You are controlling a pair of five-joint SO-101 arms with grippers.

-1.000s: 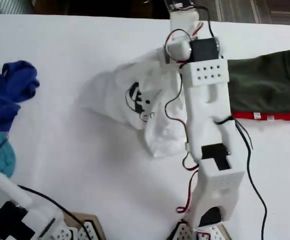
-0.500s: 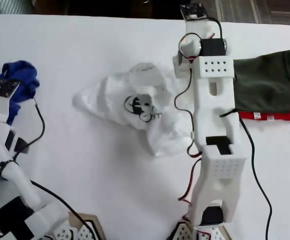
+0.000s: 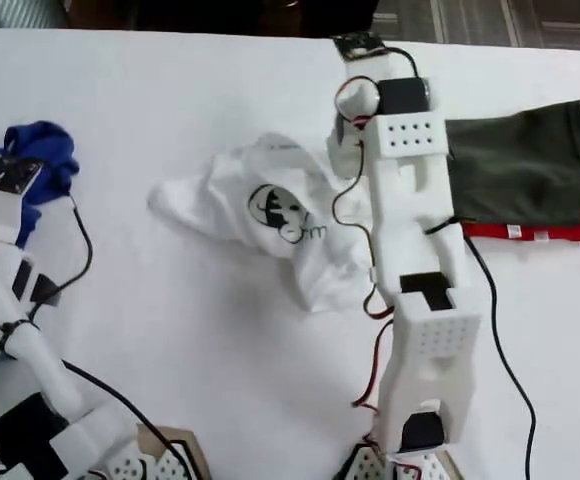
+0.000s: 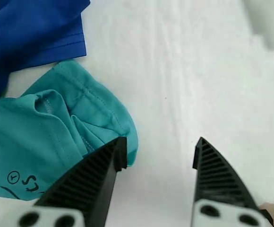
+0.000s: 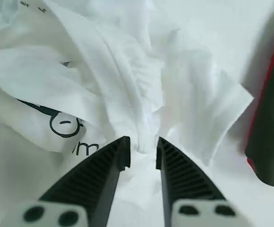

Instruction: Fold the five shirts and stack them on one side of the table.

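Observation:
A crumpled white shirt [image 3: 270, 215] with a black print lies mid-table. My right gripper [image 5: 142, 144] is slightly open over the white shirt [image 5: 104, 71] at its edge nearest the stack. A folded dark green shirt [image 3: 525, 165] lies on a folded red shirt [image 3: 535, 230] at the table's right side. At the left, a blue shirt [image 3: 35, 150] is bunched up, and a teal shirt [image 4: 47, 127] lies beside the blue shirt [image 4: 28, 28]. My left gripper [image 4: 158, 151] hangs open over bare table, one finger next to the teal shirt's edge.
The right arm [image 3: 420, 260] stretches from the near edge across the white shirt's right part. The left arm [image 3: 10, 300] stands over the left side with its cable trailing. The white tabletop [image 3: 170, 350] is bare between the left arm and the white shirt.
The left arm has risen from the near left corner to over the blue and teal shirts. The right arm swung right, then back left, and the white shirt shifted with it.

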